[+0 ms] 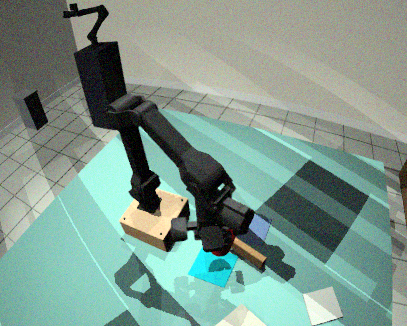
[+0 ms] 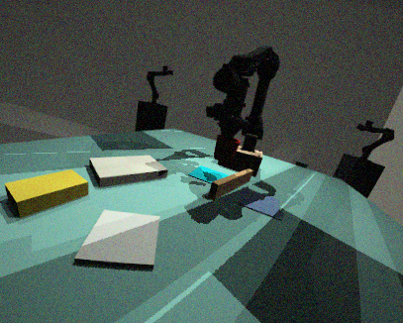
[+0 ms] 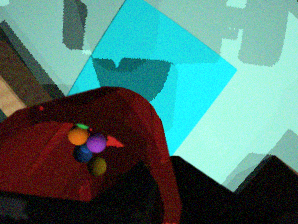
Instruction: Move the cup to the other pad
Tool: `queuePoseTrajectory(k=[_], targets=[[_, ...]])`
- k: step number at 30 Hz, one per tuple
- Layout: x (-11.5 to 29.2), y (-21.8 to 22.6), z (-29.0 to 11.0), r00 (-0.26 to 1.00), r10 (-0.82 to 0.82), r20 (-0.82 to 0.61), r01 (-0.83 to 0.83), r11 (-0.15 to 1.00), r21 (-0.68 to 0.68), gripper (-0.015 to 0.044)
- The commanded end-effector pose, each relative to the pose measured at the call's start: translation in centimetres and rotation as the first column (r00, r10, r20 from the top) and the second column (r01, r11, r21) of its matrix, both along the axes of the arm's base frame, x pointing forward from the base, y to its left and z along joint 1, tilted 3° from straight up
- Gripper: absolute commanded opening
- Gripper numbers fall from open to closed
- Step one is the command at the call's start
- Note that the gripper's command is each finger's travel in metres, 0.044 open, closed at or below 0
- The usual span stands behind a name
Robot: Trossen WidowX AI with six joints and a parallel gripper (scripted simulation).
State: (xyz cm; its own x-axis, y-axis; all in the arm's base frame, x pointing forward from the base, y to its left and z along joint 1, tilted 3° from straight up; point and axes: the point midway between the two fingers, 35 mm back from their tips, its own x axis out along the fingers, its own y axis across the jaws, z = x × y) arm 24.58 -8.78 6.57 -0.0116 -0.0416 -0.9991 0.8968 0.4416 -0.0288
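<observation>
My gripper (image 1: 217, 244) is shut on a dark red cup (image 3: 80, 155) and holds it in the air above the cyan pad (image 1: 213, 268). The cup also shows in the top view (image 1: 225, 247) and the exterior view (image 2: 225, 147). In the wrist view several coloured marbles (image 3: 89, 148) lie inside the cup, and the cyan pad (image 3: 155, 92) lies below with the cup's shadow on it. The pad shows cyan in the exterior view (image 2: 207, 173). A bluish-purple pad (image 1: 259, 226) lies just past a wooden bar; it also shows in the exterior view (image 2: 266, 205).
A wooden bar (image 1: 249, 253) lies between the two pads, seen also in the exterior view (image 2: 231, 183). The arm's tan base block (image 1: 154, 217) stands to the left. A yellow block (image 2: 46, 191), a white slab (image 2: 127, 168) and a flat white tile (image 2: 120, 238) lie farther off.
</observation>
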Motion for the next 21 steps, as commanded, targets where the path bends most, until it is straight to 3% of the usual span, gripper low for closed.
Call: queuePoseTrajectory(k=[1, 21], targets=[[-0.3, -0.7, 0.2, 1.0, 0.001, 0.001, -0.001, 1.0, -0.004, 0.0], [-1.2, -2.7, -0.5, 1.0, 0.001, 0.001, -0.001, 1.0, -0.006, 0.0]])
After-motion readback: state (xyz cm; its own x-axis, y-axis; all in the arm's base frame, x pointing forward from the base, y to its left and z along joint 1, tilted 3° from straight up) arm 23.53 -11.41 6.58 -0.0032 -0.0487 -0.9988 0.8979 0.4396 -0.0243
